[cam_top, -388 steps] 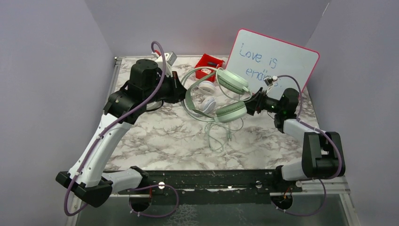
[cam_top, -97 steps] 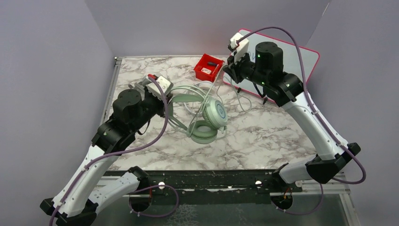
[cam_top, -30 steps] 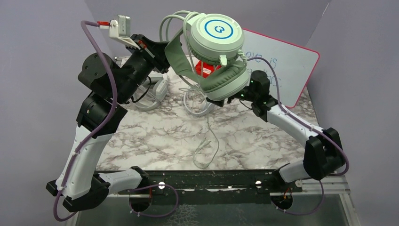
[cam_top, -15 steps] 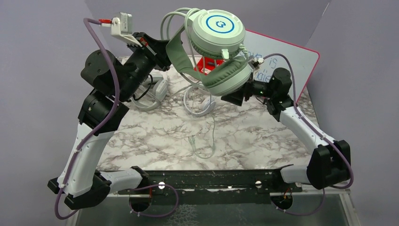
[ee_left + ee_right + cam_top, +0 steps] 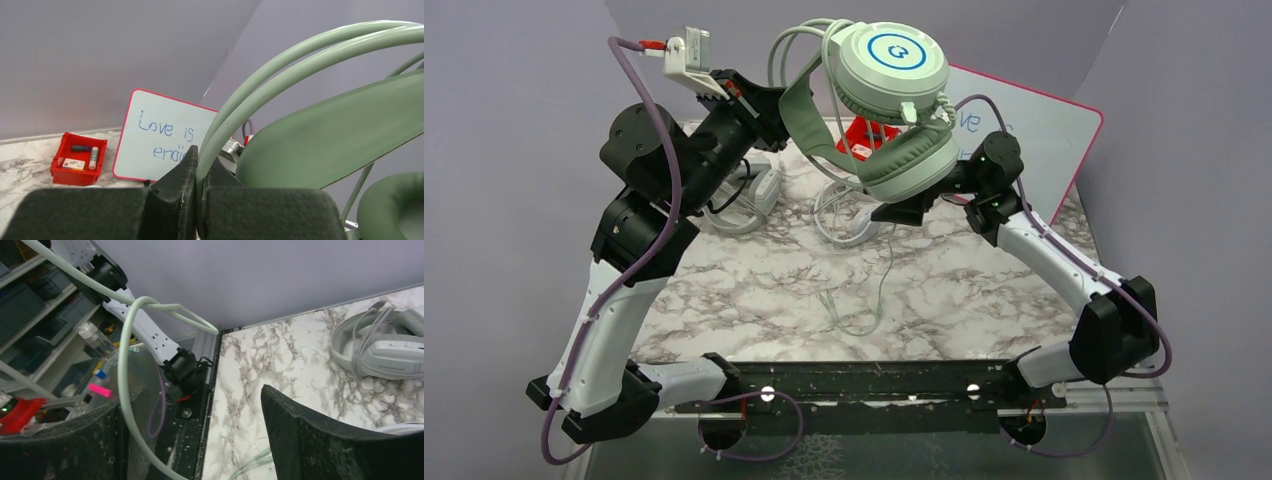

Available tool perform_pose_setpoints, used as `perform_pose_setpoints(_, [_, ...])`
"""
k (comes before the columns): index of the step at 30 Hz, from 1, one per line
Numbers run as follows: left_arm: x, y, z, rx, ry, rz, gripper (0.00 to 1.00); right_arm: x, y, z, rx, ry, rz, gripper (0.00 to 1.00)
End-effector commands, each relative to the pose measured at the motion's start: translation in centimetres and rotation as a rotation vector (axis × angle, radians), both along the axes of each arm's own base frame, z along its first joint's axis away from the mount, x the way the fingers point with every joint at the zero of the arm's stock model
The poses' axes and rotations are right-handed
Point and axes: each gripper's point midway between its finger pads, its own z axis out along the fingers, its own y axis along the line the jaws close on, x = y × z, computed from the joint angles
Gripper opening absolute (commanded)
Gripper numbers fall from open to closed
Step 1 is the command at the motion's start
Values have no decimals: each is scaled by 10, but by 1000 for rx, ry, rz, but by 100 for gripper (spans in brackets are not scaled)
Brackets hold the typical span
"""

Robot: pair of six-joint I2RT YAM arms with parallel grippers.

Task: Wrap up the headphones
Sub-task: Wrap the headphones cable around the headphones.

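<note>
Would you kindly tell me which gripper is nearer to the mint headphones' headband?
Left. The left gripper is shut on the headband itself, while the right gripper is open by the lower ear cup, apart from the band.

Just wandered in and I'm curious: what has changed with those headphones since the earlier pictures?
The left end effector kept hold of the mint headphones by the headband and lifted them higher, toward the camera. The right end effector swung up by the whiteboard, then came back, open, beneath the lower cup. Whiteboard and red bin stayed put.
</note>
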Motion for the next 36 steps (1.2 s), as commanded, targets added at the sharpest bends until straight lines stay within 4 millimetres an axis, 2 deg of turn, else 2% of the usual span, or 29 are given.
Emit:
perform_pose_setpoints(1, [-12,14,38,-106,-78,23,0,-2,5,26,61,-7,2,75])
perform_pose_setpoints(4, [-9,18,39,-102,-83,49,0,5,6,25,75,30,-46,37])
perform_pose_setpoints(7, [-5,27,40,-116,-78,102,0,12,8,18,74,57,-69,6])
perform_pose_setpoints(8, [-2,32,41,-128,-72,133,0,14,10,15,75,65,-65,1])
perform_pose_setpoints(10, [4,44,43,-145,-72,206,0,18,12,2,71,87,-69,1])
perform_pose_setpoints(12, [13,56,46,-139,-78,291,0,27,13,-22,50,133,-127,1])
perform_pose_setpoints(17, [20,79,65,-124,-124,430,0,58,4,-105,-79,259,-370,1])
perform_pose_setpoints(20, [20,92,76,-123,-144,492,0,71,-7,-145,-165,307,-498,1])
perform_pose_setpoints(27, [22,116,89,-92,-178,631,0,68,-21,-193,-283,359,-568,1])
perform_pose_setpoints(32, [25,131,100,-82,-216,734,0,50,-27,-212,-321,371,-540,1])
perform_pose_setpoints(36, [34,134,101,-68,-224,791,0,41,-32,-214,-341,354,-532,1])
